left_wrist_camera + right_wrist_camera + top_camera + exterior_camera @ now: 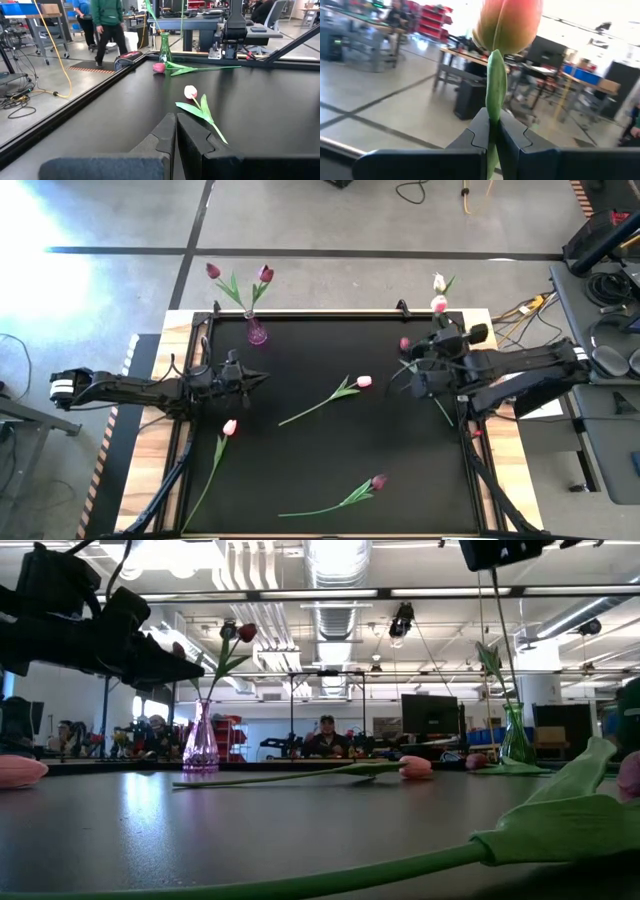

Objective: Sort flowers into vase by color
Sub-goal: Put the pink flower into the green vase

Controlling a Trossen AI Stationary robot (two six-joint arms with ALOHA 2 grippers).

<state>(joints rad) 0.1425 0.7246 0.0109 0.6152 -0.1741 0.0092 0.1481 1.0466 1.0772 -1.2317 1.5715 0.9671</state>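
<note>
My right gripper (493, 117) is raised by the table's far right corner and is shut on a pale pink tulip (438, 303). Below it stands a green glass vase (516, 735) with a white tulip (438, 280) in it. A purple vase (256, 332) at the far left holds two magenta tulips (265, 274). Two pink tulips (363, 381) (230, 426) and two magenta ones (379, 480) (404, 343) lie flat on the black mat. My left gripper (258, 377) is shut and empty, hovering over the mat's left side. My right gripper pinches the pale pink tulip's stem (495, 90) just below the head (507, 22), between its two fingers. The fingers are about level, point toward the far edge, and lie across the upright stem. The stem (497, 620) hangs down toward the green vase; whether its end is inside I cannot tell.
A raised black frame (330, 313) borders the mat. The magenta tulip's leaves (410, 365) lie just under my right arm. People and desks stand in the room beyond the far edge (325, 735). Cables and equipment (600, 280) sit off the table's right side.
</note>
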